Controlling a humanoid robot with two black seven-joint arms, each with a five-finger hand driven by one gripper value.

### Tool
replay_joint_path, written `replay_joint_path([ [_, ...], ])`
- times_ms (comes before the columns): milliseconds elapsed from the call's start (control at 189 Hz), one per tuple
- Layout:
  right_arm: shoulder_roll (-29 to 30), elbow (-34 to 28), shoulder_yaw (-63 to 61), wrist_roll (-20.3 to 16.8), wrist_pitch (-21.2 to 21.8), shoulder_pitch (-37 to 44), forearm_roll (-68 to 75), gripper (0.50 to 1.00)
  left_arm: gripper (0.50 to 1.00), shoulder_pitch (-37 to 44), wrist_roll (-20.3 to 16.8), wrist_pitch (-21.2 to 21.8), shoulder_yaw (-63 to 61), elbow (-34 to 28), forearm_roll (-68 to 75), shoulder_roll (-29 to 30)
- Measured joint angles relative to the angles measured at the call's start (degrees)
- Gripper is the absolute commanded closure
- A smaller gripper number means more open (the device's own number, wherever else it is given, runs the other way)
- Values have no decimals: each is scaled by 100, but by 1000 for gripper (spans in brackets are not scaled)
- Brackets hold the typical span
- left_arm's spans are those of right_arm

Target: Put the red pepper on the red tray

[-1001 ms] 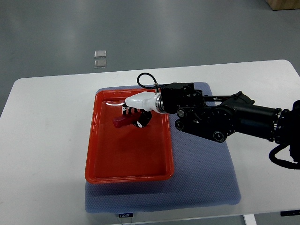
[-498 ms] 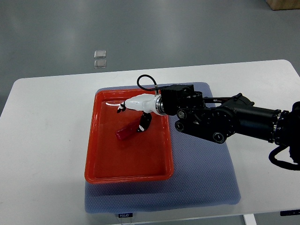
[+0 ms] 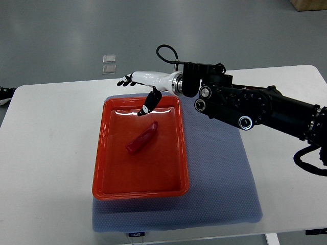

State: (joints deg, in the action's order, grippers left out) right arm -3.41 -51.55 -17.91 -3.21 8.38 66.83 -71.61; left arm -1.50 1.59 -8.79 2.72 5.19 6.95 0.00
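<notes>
with the red pepper point(image 3: 142, 139) lying flat inside the red tray point(image 3: 102, 153), nothing is gripping it. it sits in the upper middle of the tray floor, long axis running diagonally from lower left to upper right, clear of all four walls. right hand point(image 3: 143, 84) is released: fingers point(image 3: 124, 81) stretched out and spread toward the left, thumb point(image 3: 148, 104) hanging down over the tray's far rim, palm empty. the hand is above the far edge of the tray, apart from the pepper, no contact. right arm point(image 3: 250, 104) comes in from the right edge, black links and joints angled across the table point(image 3: 46, 153), a black cable looped over the wrist. tray rests on a blue-grey mat point(image 3: 219, 178), which lies on the white table. two small clear squares point(image 3: 109, 63) on the grey floor beyond the table's far side. a dark object just shows at the left edge, can't tell what it is.
</notes>
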Motion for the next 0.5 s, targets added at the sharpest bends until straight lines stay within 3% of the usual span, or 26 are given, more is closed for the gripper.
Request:
replay_joint_path([
  [249, -75, 178, -1183, 80, -150, -758, 1007, 587, 500, 0, -1, 0, 0, 0, 0, 0],
  [498, 159, 236, -2149, 348, -777, -1472, 1518, 587, 500, 0, 0, 0, 0, 0, 0, 0],
])
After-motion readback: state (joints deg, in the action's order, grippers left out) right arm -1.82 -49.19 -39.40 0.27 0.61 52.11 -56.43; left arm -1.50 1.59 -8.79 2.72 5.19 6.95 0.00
